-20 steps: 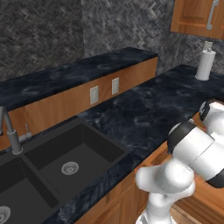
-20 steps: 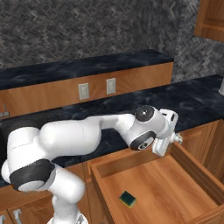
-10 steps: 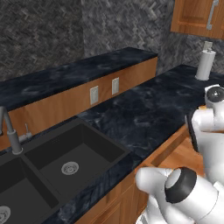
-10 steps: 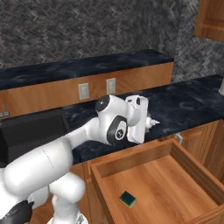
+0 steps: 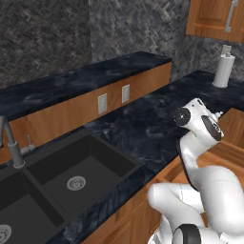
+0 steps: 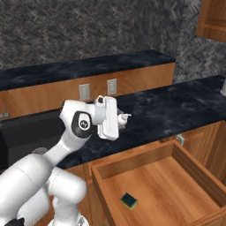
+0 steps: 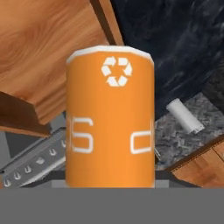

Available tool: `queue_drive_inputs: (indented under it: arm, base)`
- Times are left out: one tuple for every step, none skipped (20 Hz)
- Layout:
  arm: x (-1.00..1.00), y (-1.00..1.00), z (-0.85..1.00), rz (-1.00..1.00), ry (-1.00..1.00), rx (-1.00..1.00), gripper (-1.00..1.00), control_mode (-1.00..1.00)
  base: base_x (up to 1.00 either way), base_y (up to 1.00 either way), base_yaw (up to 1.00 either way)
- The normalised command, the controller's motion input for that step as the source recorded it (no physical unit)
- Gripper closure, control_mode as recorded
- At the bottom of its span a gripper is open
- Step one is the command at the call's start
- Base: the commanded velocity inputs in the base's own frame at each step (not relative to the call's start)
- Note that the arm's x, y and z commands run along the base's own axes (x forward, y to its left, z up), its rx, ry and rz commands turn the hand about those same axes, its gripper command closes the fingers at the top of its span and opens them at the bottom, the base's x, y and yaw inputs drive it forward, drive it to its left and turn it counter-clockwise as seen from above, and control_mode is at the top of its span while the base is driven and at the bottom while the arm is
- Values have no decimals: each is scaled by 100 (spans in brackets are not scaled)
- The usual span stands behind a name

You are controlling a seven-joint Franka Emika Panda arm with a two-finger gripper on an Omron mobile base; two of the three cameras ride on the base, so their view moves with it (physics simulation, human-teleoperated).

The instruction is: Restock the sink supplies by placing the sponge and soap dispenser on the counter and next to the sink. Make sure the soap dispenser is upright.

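Observation:
My gripper [image 6: 118,122] is shut on the soap dispenser [image 7: 109,122], an orange bottle with a white recycling mark that stands large in the hand view. Its white pump nozzle [image 6: 126,117] pokes out to the right of the hand. The hand hovers above the front edge of the black marble counter [image 6: 176,103], between the sink and the open drawer. The sponge [image 6: 129,201], yellow with a dark green layer, lies flat on the floor of the open wooden drawer [image 6: 176,176]. The dark double-basin sink [image 5: 71,176] is set into the counter [image 5: 143,124] at the left.
A dark curved faucet [image 5: 12,143] stands behind the sink. A white paper towel roll [image 5: 223,70] stands at the far right of the counter under a wooden wall cabinet [image 5: 214,19]. A raised back ledge [image 5: 95,76] with wall outlets runs behind the counter.
The arm has swung left and up from over the open drawer to the counter's front edge, carrying the soap dispenser. The sponge has stayed in the drawer.

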Motion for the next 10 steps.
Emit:
queue_drive_inputs:
  arm:
    - [21, 100, 26, 0, 30, -26, 100, -100]
    - [27, 100, 18, -1, 35, -29, 100, -100]
    - [40, 100, 9, -1, 39, -31, 100, -100]
    - [45, 100, 11, -3, 41, -31, 100, -100]
    - [56, 100, 3, -7, 45, -32, 100, -100]
    - [53, 100, 0, -10, 43, -33, 100, -100]
    - [52, 100, 0, -11, 40, -31, 100, -100]
    - [54, 100, 0, -12, 39, -28, 100, -100]
    - [52, 100, 0, -12, 34, -27, 100, -100]
    - [35, 78, 0, -6, 28, -21, 100, -100]
  base:
    - [0, 0, 0]
    - [0, 0, 0]
    - [0, 0, 0]
    - [0, 0, 0]
    - [0, 0, 0]
    - [0, 0, 0]
    - [0, 0, 0]
    - [0, 0, 0]
    - [0, 0, 0]
    - [0, 0, 0]
